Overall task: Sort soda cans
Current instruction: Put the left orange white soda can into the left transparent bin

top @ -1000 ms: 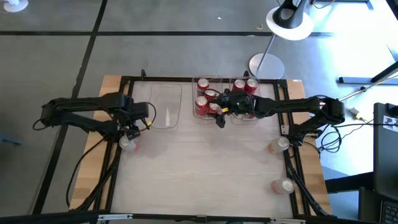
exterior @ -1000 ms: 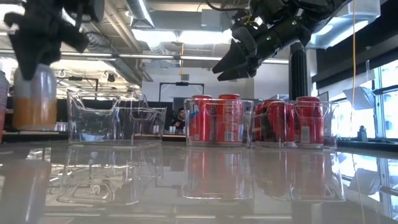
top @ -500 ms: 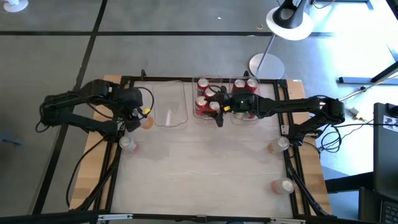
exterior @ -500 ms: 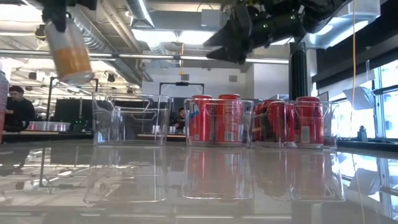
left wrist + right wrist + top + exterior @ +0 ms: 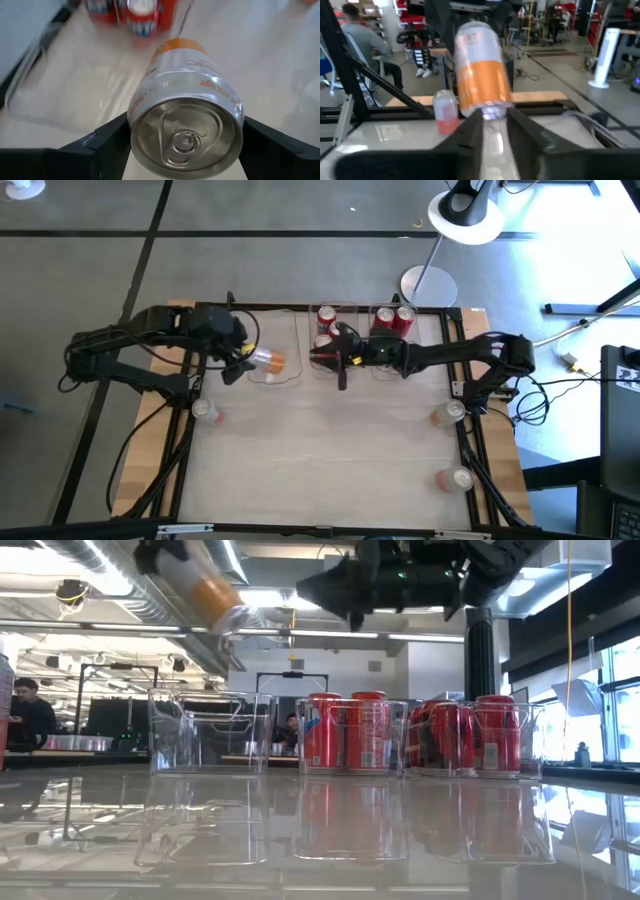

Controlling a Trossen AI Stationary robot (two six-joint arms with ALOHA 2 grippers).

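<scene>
A white-and-orange can is grasped between the fingers of the left gripper and is held tilted on its side in the air, above the clear bin at about eleven o'clock on the table; in the low view the can is seen high above that bin. The right gripper is held at twelve o'clock, above the near end of the middle bin, with its fingers drawn close together and nothing between them. Red soda cans are stood upright in the middle bin, and more red cans in the bin at one o'clock. Single cans are stood on the table at nine o'clock, three o'clock and four o'clock.
</scene>
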